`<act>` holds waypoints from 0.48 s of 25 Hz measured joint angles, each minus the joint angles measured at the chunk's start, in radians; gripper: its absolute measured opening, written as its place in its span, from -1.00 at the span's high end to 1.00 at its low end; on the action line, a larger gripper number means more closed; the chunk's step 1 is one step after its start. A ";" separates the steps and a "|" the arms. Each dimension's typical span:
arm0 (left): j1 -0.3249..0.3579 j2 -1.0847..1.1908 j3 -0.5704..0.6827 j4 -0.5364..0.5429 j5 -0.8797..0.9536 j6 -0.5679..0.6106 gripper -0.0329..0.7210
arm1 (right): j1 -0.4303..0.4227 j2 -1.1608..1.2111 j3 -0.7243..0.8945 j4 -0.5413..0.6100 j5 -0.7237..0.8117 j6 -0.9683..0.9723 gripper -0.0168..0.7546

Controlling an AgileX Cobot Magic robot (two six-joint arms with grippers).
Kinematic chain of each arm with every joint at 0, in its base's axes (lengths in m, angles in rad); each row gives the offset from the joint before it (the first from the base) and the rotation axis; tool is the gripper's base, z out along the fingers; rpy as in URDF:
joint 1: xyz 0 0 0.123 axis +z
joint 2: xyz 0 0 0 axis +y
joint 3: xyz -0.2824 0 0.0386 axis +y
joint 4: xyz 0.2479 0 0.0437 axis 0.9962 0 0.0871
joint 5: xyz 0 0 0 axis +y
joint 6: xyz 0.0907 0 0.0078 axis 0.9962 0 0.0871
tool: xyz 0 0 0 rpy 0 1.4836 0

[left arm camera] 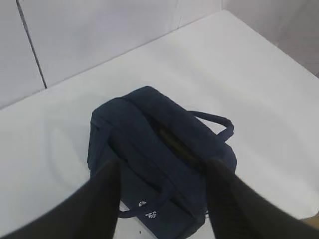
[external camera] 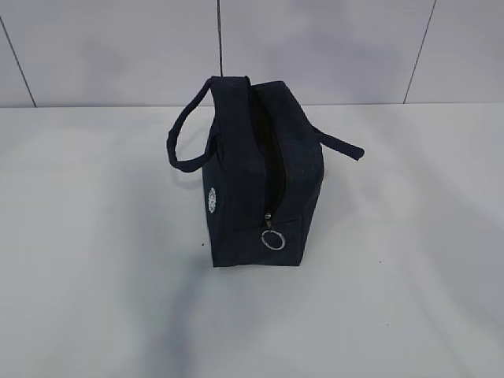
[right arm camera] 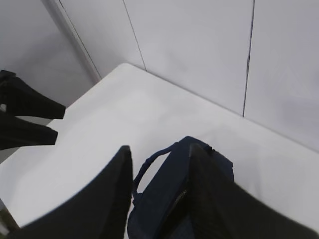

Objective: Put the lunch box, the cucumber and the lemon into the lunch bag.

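The lunch bag (external camera: 244, 209) is dark navy and stands alone on the white table, its top zipper open. A metal ring pull (external camera: 272, 239) hangs at its near end. One loop handle (external camera: 183, 138) hangs left and the other (external camera: 342, 146) lies right. My left gripper (left arm camera: 164, 163) hovers high and back from the lunch bag (left arm camera: 149, 134), open with nothing between its fingers. My right gripper (right arm camera: 160, 147) is also back from the lunch bag (right arm camera: 162, 204), its fingers apart and empty. Neither gripper shows in the exterior view. The lunch box, cucumber and lemon are out of view.
The white table (external camera: 94, 260) runs back to a light panelled wall (external camera: 315, 47). A small round white logo (external camera: 211, 199) marks the bag's left side. Black angular parts (right arm camera: 27, 119) stick in at the left edge of the right wrist view, beyond the table edge.
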 joint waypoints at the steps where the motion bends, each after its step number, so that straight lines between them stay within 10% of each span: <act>1: 0.000 -0.018 0.000 0.002 0.000 0.000 -0.13 | 0.000 -0.050 0.012 -0.002 0.000 -0.013 0.21; 12: 0.000 -0.284 0.160 0.022 0.017 -0.002 -0.10 | 0.001 -0.630 0.571 -0.016 -0.165 -0.123 0.22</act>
